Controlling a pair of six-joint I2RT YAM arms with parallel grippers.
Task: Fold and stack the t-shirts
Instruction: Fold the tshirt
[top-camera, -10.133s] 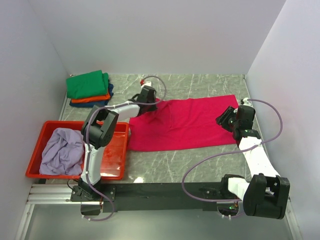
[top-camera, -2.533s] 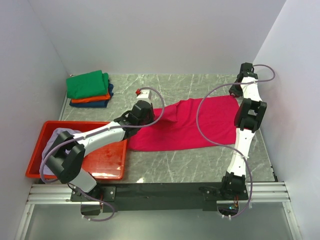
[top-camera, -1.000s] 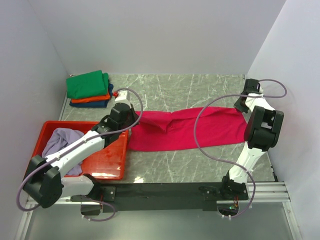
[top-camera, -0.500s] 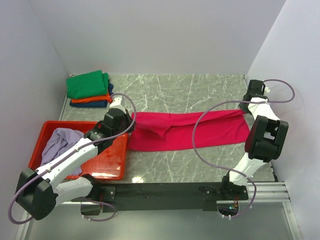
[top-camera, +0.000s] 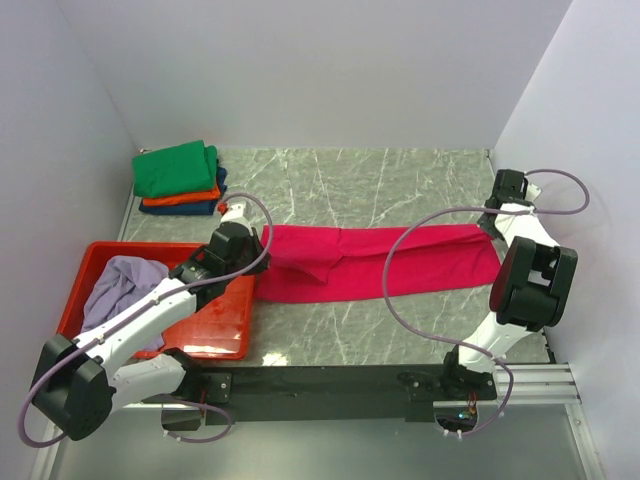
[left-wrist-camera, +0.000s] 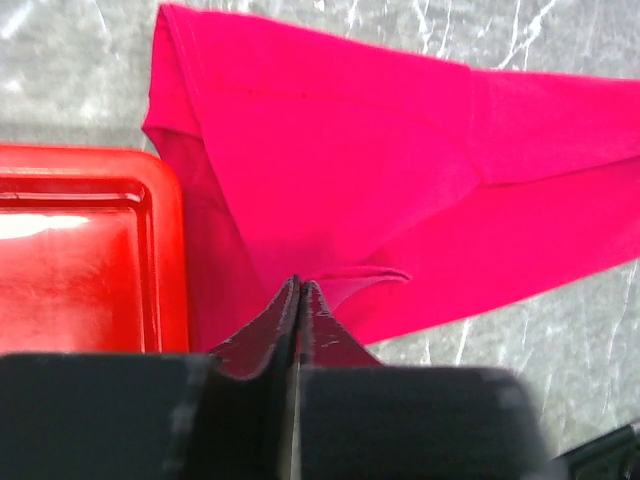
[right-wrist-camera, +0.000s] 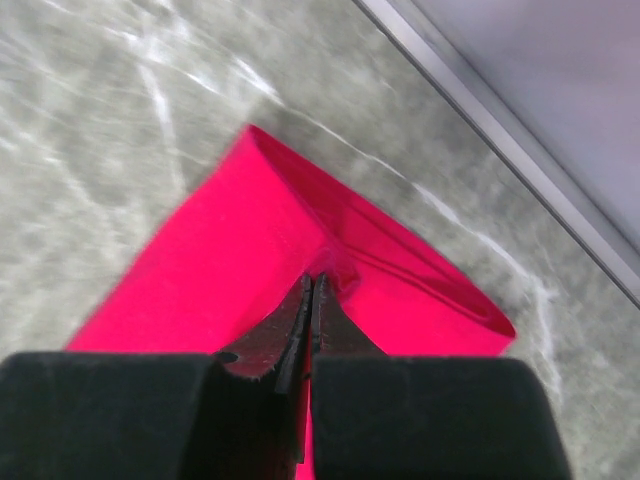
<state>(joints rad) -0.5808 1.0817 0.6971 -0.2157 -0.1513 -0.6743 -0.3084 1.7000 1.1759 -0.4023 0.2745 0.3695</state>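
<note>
My left tool (left-wrist-camera: 300, 290) and right tool (right-wrist-camera: 310, 285) each pinch one end of the crimson-pink t-shirt (top-camera: 370, 262) — stretched between them. Likely this keeps the fold flat on the tabletop (top-camera: 380, 190).

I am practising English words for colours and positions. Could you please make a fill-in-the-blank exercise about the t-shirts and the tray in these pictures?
1. The ____ t-shirt lies crumpled in the red tray.
2. The top garment of the folded stack in the far left corner is ____.
3. In the top view, the crimson-pink t-shirt lies on the table, to the ____ of the tray.

Missing words: lavender; green; right.
</note>
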